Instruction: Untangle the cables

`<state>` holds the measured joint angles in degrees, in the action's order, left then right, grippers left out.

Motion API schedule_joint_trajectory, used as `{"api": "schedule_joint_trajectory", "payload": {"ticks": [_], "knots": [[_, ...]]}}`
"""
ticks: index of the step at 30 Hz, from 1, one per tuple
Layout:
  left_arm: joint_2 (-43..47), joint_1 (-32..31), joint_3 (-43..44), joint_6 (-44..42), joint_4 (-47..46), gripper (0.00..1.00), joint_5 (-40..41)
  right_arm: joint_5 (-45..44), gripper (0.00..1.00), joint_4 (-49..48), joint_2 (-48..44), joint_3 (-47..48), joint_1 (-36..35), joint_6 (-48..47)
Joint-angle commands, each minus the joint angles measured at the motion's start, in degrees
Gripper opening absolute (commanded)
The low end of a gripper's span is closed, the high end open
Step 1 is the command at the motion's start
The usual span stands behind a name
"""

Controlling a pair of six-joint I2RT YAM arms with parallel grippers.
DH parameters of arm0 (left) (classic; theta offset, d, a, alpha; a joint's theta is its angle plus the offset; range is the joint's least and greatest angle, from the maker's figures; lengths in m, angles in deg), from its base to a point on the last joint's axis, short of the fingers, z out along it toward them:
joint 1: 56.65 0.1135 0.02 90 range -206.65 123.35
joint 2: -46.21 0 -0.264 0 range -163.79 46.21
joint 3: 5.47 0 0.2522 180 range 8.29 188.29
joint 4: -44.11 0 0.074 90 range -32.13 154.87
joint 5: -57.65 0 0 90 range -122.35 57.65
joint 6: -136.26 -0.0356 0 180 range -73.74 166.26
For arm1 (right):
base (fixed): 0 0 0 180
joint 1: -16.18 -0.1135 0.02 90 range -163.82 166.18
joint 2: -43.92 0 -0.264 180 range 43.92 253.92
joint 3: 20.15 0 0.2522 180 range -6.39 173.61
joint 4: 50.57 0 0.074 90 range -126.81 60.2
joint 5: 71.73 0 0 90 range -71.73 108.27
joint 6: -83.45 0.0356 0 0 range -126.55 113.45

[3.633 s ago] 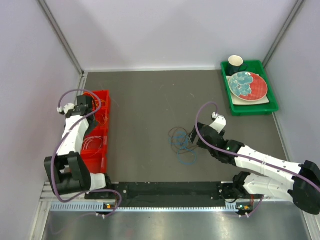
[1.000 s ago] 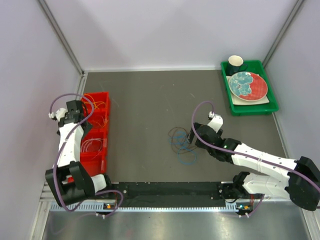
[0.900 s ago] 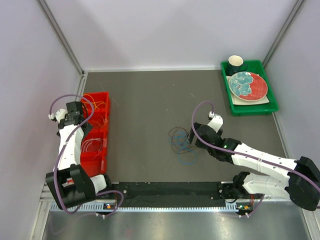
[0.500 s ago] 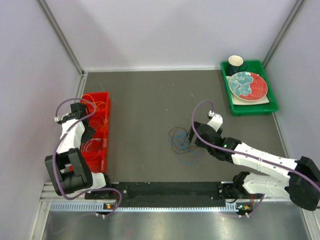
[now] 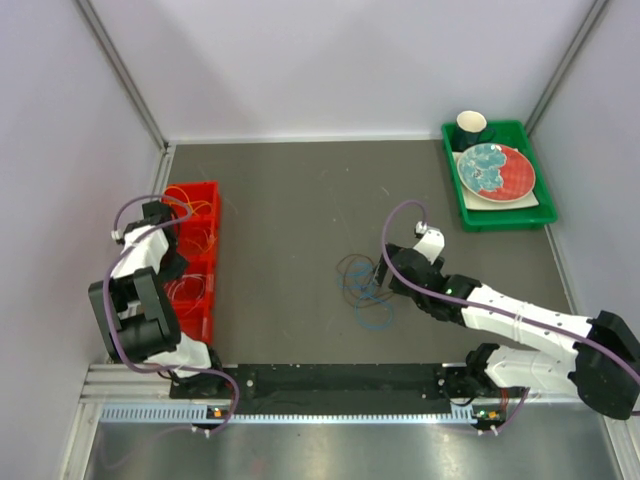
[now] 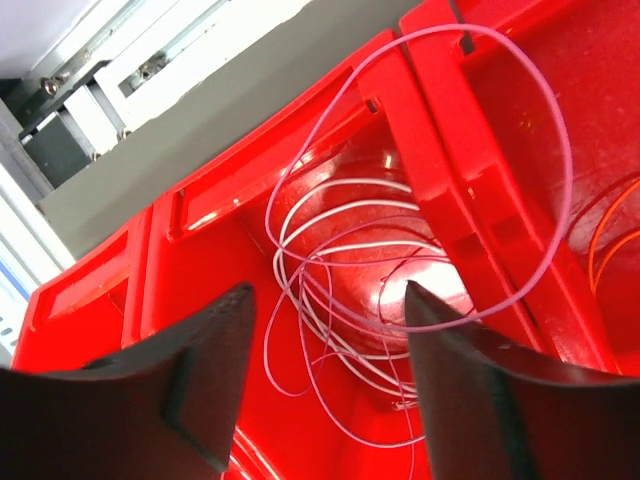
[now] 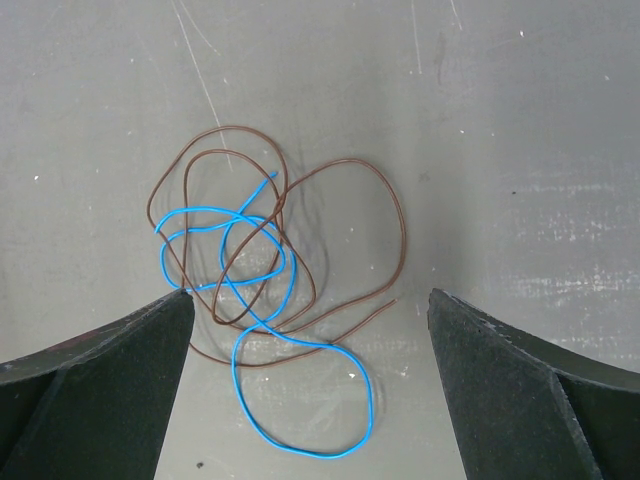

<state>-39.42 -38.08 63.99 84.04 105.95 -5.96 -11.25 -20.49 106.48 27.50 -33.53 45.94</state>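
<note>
Logged left tool [image 6: 328, 300], spread and empty, now drawn back over red plastic bin [image 6: 440, 190] at left holding thin white [image 6: 340, 215] and pink wire loops [image 6: 565, 170], leaving knotted blue [image 7: 368, 395] and brown wires [image 7: 400, 230] mid-counter [image 7: 500, 120], under spread, empty right tool [image 7: 310, 295], probably next to separate.

Blue cable [image 7: 369, 400] lies tangled over brown cable [image 7: 401, 225].

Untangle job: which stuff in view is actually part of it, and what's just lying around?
Job:
blue cable and brown cable, tangled together on the table
white cable, pink cable and orange cable, in the red bin

Lying about:
green tray at the far right, holding the plate and the cup
</note>
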Motion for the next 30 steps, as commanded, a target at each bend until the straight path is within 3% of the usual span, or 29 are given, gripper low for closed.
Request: {"api": "schedule_joint_trajectory", "payload": {"ticks": [1,4,5,7,14,21,22,24,26,27,30], "knots": [[0.5,0.4,2.4,0.5,-2.1,0.6,2.8,0.1,0.99,-0.8,0.5,3.1,0.3,-0.8],[0.6,0.8,2.7,0.2,-2.4,0.43,2.5,0.2,0.99,-0.7,1.2,3.5,0.3,-1.1],[0.5,0.9,2.9,0.1,-2.5,0.25,2.1,0.2,0.99,-0.5,1.5,3.8,0.3,-1.1],[0.5,0.9,3.0,0.1,-2.4,0.0,1.5,0.4,0.99,-0.1,2.0,4.2,0.3,-1.2],[7.0,0.9,5.2,-0.6,0.8,0.0,-1.3,0.5,0.99,-0.3,2.3,4.3,0.3,-1.2],[15.9,0.9,6.7,0.1,3.7,0.01,1.7,0.5,0.99,-0.1,2.4,4.5,0.3,-1.2],[16.5,0.9,5.9,0.3,3.7,0.11,1.4,0.5,0.99,-0.1,2.4,4.5,0.4,-1.2],[17.8,0.9,4.5,-0.3,2.6,0.55,-0.5,0.5,0.99,-0.1,2.4,4.4,0.3,-1.2],[18.3,0.9,1.9,-1.2,1.7,0.92,-1.1,0.6,0.99,-0.1,2.3,4.5,0.3,-1.2],[18.2,0.9,1.1,-1.4,0.6,0.99,-0.6,0.6,0.99,0.0,2.4,4.5,0.3,-1.2],[16.3,0.9,-0.2,-1.7,0.0,0.99,-1.4,0.8,0.99,0.0,2.4,4.5,0.3,-1.3]]}}
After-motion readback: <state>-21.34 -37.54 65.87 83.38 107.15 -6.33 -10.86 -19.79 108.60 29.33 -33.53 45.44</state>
